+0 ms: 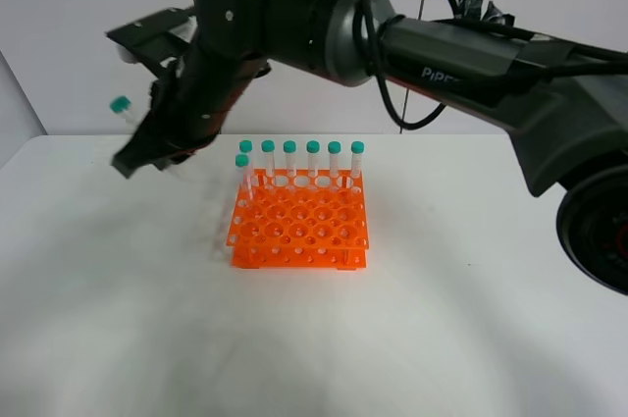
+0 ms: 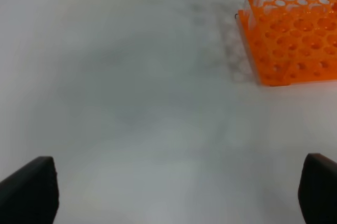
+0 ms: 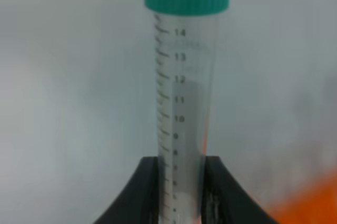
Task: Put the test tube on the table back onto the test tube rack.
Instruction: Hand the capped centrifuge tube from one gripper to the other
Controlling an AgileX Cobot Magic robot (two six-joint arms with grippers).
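Right gripper clamped on the lower part of the test tube, which hangs tilted in the air at the upper left of the exterior high view, left of the rack and above the table. Left gripper spread wide, empty. Likely risk: the tilted tip misses a free hole, strikes the rack's top plate or knocks the standing tubes.

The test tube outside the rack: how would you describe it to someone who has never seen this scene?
Find the orange rack on the white table. Left of it and higher in the high view, the right gripper holds one tube in the air. Seven other tubes with the same green caps stand in the rack; only this one is tilted and gripped.
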